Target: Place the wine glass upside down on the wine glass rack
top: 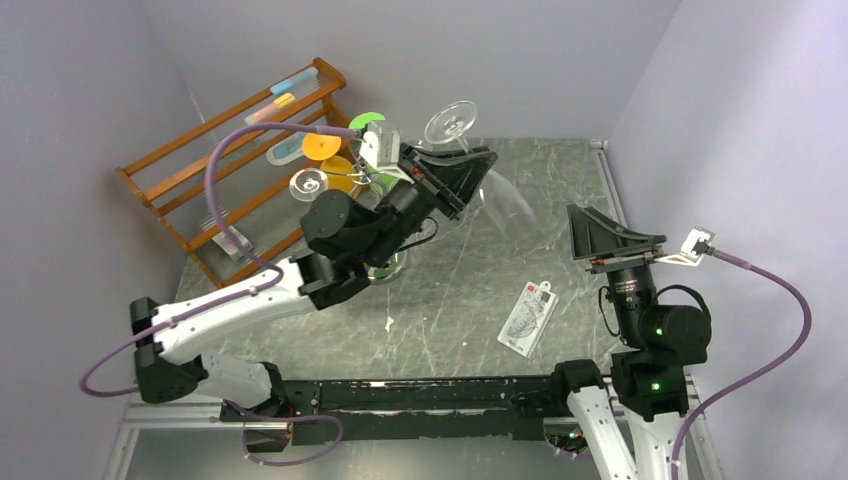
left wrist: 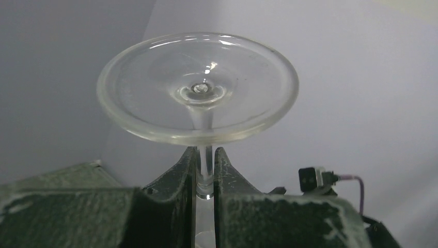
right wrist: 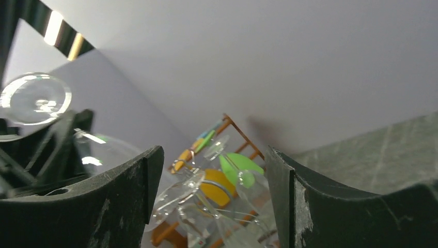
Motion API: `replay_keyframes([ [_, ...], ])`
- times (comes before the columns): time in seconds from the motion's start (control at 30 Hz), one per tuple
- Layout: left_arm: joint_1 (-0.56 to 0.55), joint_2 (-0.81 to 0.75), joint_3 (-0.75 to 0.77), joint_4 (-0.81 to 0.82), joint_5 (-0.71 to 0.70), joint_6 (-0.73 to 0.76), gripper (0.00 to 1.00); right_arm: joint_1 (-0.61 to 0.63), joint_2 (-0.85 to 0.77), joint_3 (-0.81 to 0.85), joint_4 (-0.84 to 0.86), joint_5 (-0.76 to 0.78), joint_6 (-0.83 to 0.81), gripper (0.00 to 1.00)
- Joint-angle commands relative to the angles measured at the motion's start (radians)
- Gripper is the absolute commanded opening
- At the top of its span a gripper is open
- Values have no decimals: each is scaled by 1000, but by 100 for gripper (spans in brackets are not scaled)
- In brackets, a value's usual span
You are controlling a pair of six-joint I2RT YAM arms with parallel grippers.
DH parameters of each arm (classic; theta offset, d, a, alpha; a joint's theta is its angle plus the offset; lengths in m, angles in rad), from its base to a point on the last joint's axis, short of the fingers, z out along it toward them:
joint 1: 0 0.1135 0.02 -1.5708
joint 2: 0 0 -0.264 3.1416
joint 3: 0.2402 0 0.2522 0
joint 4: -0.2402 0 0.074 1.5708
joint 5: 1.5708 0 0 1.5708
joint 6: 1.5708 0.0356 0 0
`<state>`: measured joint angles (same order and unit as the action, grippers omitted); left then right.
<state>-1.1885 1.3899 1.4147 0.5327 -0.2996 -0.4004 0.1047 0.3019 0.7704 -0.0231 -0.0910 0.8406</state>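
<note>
1. Firmly pinches the thin stem of the wine glass (left wrist: pixel 199 88) between both fingers of the left gripper (left wrist: pixel 205 155); holds it upside down, round foot uppermost, bowl below the fingers.
2. Reaches the left arm far forward from its base, forearm slanting up, wrist raised over the table (top: pixel 470 270).
3. Carries the glass in the air just right of the wine glass rack (top: pixel 358 176), on none of its hooks.
4. Spreads the right gripper (right wrist: pixel 212 155) wide, fingers apart, gripping nothing.
5. Stands the right arm folded upright near its base at the table's right side, gripper tilted up toward the rack.
6. Seen from above: a white packet (top: pixel 527 318) lying flat on the table between the arms, and a brown wooden shelf (top: pixel 220 170) slanted against the left wall.
7. Seen only from the right wrist: the rack from the side, framed between the open fingers, with clear glasses and orange and green pieces on it.
8. Seen from the left wrist: the underside of the glass's foot against the bare wall.
</note>
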Motion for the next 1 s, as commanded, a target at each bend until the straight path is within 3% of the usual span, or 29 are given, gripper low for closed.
replay_keyframes([
  [0.0,-3,-94,1,-228,131,208,5,-5,34,79,-183,4,-152,75],
  [0.23,-3,-228,10,-554,274,351,5,-5,162,183,-159,-151,-303,75],
  [0.37,-3,-312,-39,-655,204,384,5,-5,245,212,-141,-307,-348,75],
  [0.53,-3,-318,82,-907,100,388,5,-5,312,219,-132,-364,-317,74],
  [0.63,-3,-341,74,-995,52,379,5,-5,317,203,-91,-375,-292,74],
  [0.97,-4,-432,-80,-1080,-77,292,5,-3,486,296,-113,-610,-287,73],
])
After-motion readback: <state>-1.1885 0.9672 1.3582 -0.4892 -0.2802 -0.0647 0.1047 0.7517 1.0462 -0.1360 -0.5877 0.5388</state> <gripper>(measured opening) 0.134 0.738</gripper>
